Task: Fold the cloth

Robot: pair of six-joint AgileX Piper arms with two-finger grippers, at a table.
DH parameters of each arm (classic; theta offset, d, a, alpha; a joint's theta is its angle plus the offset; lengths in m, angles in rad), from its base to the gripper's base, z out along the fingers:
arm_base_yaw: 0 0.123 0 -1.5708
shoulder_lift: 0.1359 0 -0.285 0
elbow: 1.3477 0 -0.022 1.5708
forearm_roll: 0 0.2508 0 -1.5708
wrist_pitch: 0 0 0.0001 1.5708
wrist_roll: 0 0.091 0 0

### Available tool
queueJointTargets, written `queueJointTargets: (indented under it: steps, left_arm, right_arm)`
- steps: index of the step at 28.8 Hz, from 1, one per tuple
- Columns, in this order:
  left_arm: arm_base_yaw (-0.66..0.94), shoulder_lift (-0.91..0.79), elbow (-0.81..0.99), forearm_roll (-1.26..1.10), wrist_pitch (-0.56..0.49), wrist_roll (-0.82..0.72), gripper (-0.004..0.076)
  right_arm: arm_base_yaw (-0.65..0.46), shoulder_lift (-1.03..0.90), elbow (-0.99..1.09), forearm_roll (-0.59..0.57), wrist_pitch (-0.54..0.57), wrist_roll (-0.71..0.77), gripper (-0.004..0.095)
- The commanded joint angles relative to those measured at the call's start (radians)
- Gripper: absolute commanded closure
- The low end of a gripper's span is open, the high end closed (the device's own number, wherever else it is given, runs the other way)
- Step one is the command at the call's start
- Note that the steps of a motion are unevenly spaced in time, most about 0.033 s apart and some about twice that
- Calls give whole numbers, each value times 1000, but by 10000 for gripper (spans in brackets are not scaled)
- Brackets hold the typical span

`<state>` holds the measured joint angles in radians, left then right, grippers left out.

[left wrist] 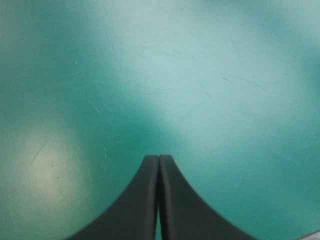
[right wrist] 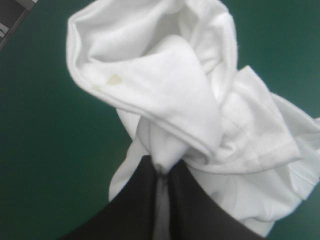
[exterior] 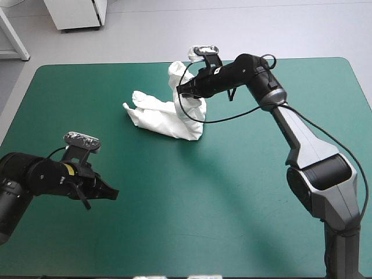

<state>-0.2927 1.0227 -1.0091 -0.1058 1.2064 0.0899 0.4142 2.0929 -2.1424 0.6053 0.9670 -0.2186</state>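
T-shirt [exterior: 165, 116]: white, crumpled into a heap on the teal-green cover [exterior: 232, 203], in the far half of the table, a little left of centre. Far end of the heap drawn up into a peak; near end lying low on the cover, trailing toward the table's left edge. Right gripper [exterior: 181, 90]: reaching in from the right, black fingers [right wrist: 135, 200] all but closed, pinching a gathered fold of the white fabric at the peak. Two small yellowish marks [right wrist: 114, 79] on the fold just ahead of those fingers. Left gripper [exterior: 113, 195]: held high over bare cover in the table's near left part, well apart from the T-shirt, fingers pressed together into one pointed arch, nothing between them.
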Motion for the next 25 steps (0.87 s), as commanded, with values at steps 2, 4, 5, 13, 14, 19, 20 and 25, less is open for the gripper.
queueJointTargets:
  steps: [2,4,5,13,14,19,20,25]
  left_arm:
    - [2,-97,-18,-25,2,-37,733]
    - [2,-121,-18,-27,4,-56,733]
    - [2,-128,-18,-34,9,-58,733]
    - [2,-134,-18,-68,28,-79,733]
    - [2,-134,-18,-68,26,-79,733]
    - [2,-134,-18,-68,25,-83,733]
    - [2,-134,-18,-68,24,-83,733]
    - [2,-134,-18,-70,20,-83,733]
  right_arm:
    - [33,8,-46,37,-112,-22,922]
    - [48,49,-79,41,-119,-22,921]
    - [57,66,-98,41,-124,-22,921]
    - [141,244,-389,56,-72,-19,880]
    - [141,253,-412,63,-60,-19,846]
    - [149,260,-455,75,-5,-18,524]
    - [149,260,-455,71,0,-11,493]
    - [138,260,-455,43,33,47,486]
